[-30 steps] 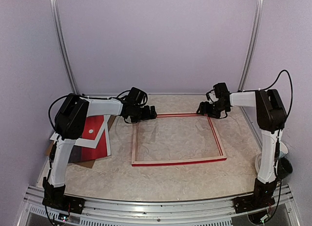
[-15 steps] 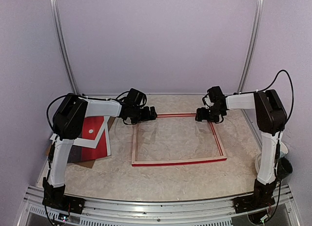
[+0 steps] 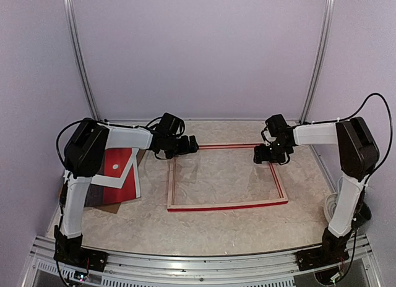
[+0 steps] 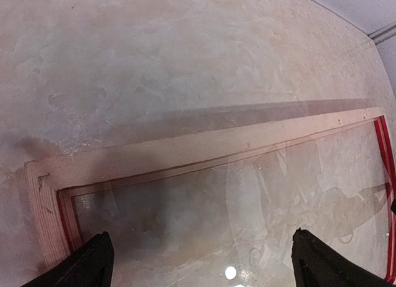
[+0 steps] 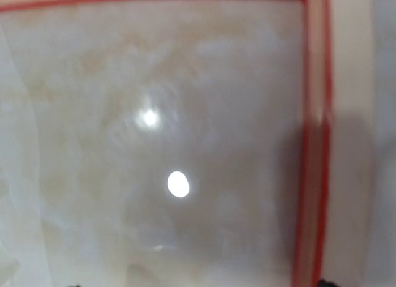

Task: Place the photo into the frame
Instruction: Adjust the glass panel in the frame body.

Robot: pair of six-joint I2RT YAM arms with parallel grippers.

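- The large thin rectangular picture frame (image 3: pixel 226 206), red on its face and pale wood at the sides, is lying flat in the middle of the speckled beige worktop (image 3: pixel 204 234). A clear glass pane (image 3: pixel 223 175) is sitting in it, so the opening seems ready to receive something from above.
- The left jaws are hovering at the far-left corner of the frame, standing wide apart with nothing between them. The left wrist view is showing the pale wooden corner just beyond the fingertips (image 4: pixel 93 265).
- The right jaws are hanging over the far-right corner, also apart and empty. That wrist view is blurred and is giving only glass and a red rail.
- In my judgement the two arms are standing at the two far corners to steady or shift the frame — not to take the print.
- The large glossy red photo (image 3: pixel 120 158) with its small white sun is lying well to the left of the frame, not yet in it. It is stacked with a flat white mat border (image 3: pixel 132 174) and a brown backing board (image 3: pixel 108 205); which one is lying on top I cannot tell.
- The white left arm (image 3: pixel 127 137) is crossing above this stack, so it is probably needing to draw back before reaching down.
- The near rail has bare worktop in front of it, while the gap between the left rail and the stack is narrow.
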